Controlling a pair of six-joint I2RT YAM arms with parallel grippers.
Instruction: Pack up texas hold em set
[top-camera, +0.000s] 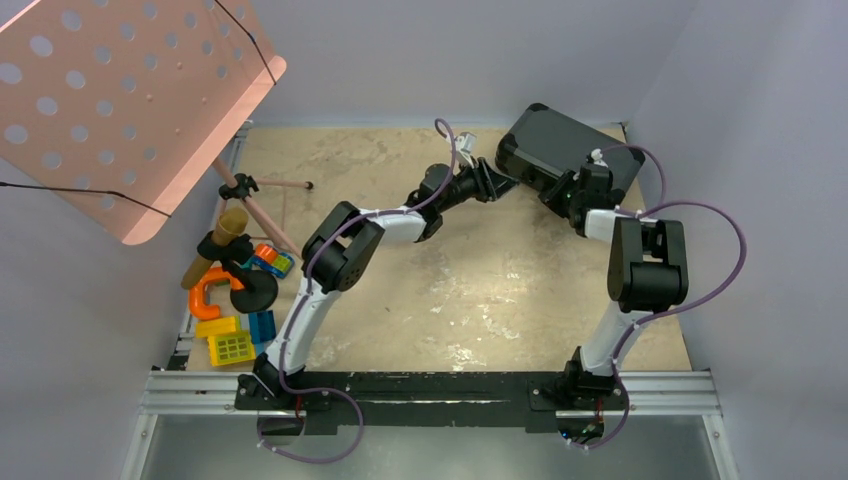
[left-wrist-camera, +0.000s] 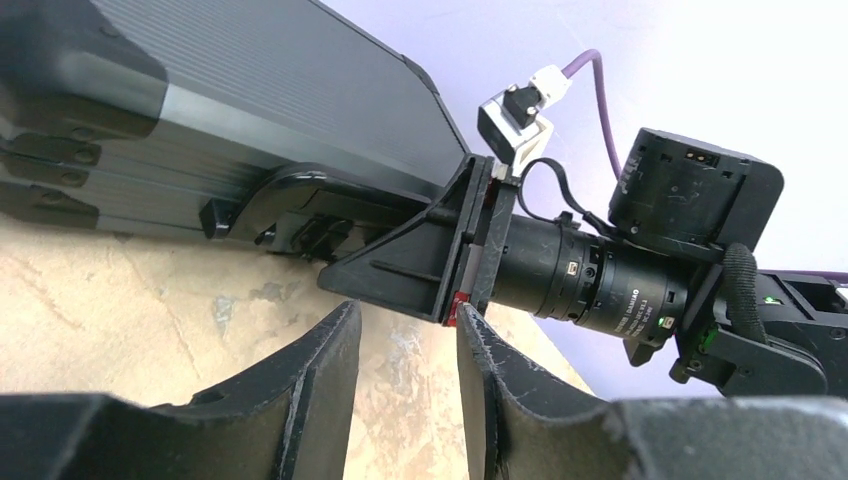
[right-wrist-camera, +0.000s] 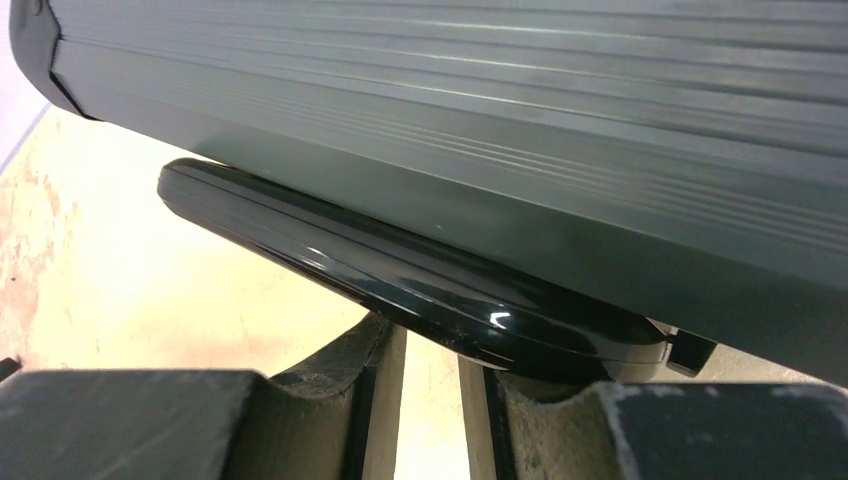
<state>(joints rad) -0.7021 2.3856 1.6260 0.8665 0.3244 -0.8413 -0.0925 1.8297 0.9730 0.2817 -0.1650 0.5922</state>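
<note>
The black briefcase (top-camera: 575, 145) of the texas hold em set lies shut at the back right of the table, and its ribbed side fills the right wrist view (right-wrist-camera: 500, 110). Its glossy handle (right-wrist-camera: 400, 280) runs across the tips of my right gripper (right-wrist-camera: 432, 345), whose fingers stand a narrow gap apart with bare table between them. In the top view the right gripper (top-camera: 560, 190) is at the case's front edge. My left gripper (top-camera: 500, 182) hovers just left of it. Its fingers (left-wrist-camera: 408, 310) are apart and empty, and they point at the handle (left-wrist-camera: 290, 185). Chips, decks and buttons are out of view.
A pink perforated music stand (top-camera: 130, 100) leans over the back left corner on a thin tripod. Below it lies a pile of toys with a yellow crate (top-camera: 232, 347), a blue block (top-camera: 262, 325) and an orange horseshoe shape (top-camera: 205, 295). A metal rail (top-camera: 430, 392) runs along the near edge.
</note>
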